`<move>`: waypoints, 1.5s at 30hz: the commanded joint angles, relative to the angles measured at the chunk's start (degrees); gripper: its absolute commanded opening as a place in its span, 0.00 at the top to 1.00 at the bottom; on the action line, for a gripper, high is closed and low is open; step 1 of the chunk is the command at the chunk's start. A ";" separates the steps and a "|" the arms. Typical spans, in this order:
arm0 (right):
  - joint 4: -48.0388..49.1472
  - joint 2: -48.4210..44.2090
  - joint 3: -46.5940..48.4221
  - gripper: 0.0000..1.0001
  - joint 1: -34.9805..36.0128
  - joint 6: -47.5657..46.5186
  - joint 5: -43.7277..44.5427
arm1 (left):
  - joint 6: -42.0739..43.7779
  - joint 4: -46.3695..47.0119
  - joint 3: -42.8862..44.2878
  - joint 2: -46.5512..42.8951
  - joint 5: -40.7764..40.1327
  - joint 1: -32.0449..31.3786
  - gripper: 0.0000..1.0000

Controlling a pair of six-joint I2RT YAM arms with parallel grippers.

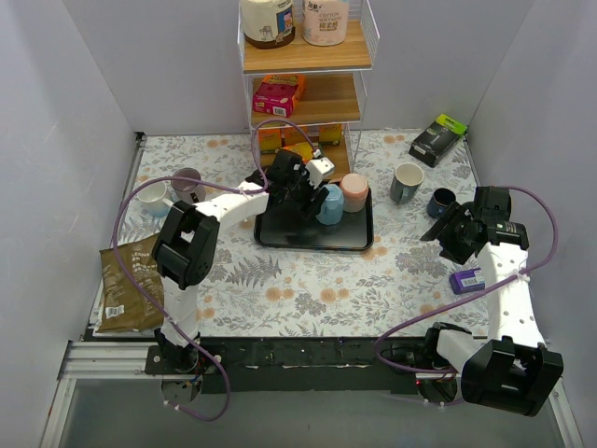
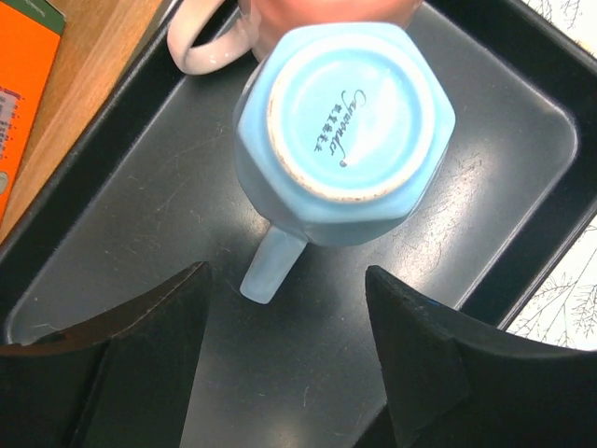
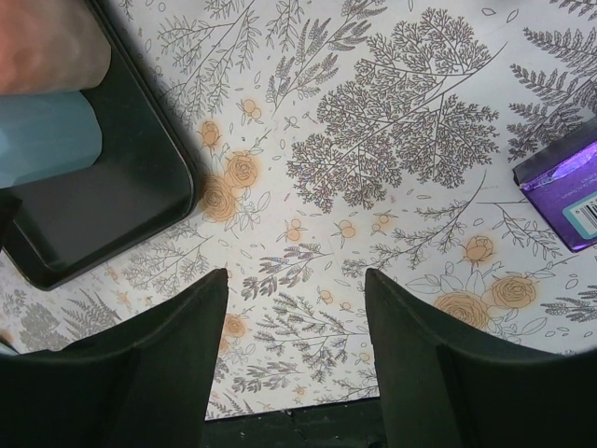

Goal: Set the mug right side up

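Observation:
A light blue mug (image 2: 350,112) stands upside down on the black tray (image 2: 522,140), its base up and its handle (image 2: 270,266) pointing at my left gripper (image 2: 285,273). That gripper is open, fingers either side of the handle's end and apart from it. Behind it a pink mug (image 1: 354,191) also stands upside down, touching the blue mug (image 1: 330,203). My left gripper (image 1: 303,191) hovers over the tray's back left. My right gripper (image 3: 297,275) is open over bare tablecloth, right of the tray (image 3: 103,205).
A wooden shelf unit (image 1: 303,93) stands just behind the tray. Upright mugs sit at back right (image 1: 406,182), (image 1: 441,201) and back left (image 1: 154,198), (image 1: 188,182). A purple box (image 1: 466,280) lies by the right arm, a brown bag (image 1: 129,285) at the left edge, and a black box (image 1: 437,138) at far right.

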 commanded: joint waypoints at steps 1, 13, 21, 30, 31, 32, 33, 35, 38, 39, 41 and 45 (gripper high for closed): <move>-0.99 -0.53 1.54 0.33 0.16 0.63 -0.68 | 1.87 -0.88 1.10 0.90 1.00 0.21 0.37; -1.61 -0.79 1.90 0.34 0.24 0.63 -0.60 | 0.12 0.52 1.80 2.22 0.74 0.12 0.57; -1.61 -1.15 1.55 0.35 0.33 0.63 -0.33 | 0.03 0.52 1.53 2.57 -0.40 -1.64 0.62; -1.69 -1.58 0.84 0.35 0.24 0.46 -0.33 | 0.38 1.31 1.45 3.71 -3.48 -2.96 0.83; -1.78 -1.58 0.84 0.35 0.33 0.46 -0.33 | 0.47 1.58 1.19 3.54 -4.09 -3.05 0.86; -1.69 -1.67 0.93 0.35 0.33 0.46 -0.24 | 0.38 1.67 0.92 3.45 -4.36 -3.05 0.93; -1.69 -1.67 0.93 0.35 0.33 0.46 -0.33 | 0.47 2.10 0.83 3.01 -4.62 -3.05 0.96; -1.61 -1.67 0.93 0.35 0.33 0.46 -0.33 | 0.38 2.37 0.57 2.57 -5.50 -3.13 1.00; -1.26 -1.76 0.93 0.35 0.24 0.46 -0.59 | 0.38 2.37 0.30 1.08 -5.94 -3.13 1.00; -1.08 -1.76 1.02 0.35 0.33 0.54 -0.77 | 0.12 2.37 0.13 0.55 -6.11 -3.13 1.00; -0.82 -1.93 1.11 0.35 0.33 0.72 -1.12 | -0.14 1.93 -0.05 -0.77 -7.17 -3.13 1.00; 0.24 -2.37 1.46 0.35 0.33 1.33 -3.22 | -1.99 0.88 -1.45 -4.72 -8.40 -3.14 1.00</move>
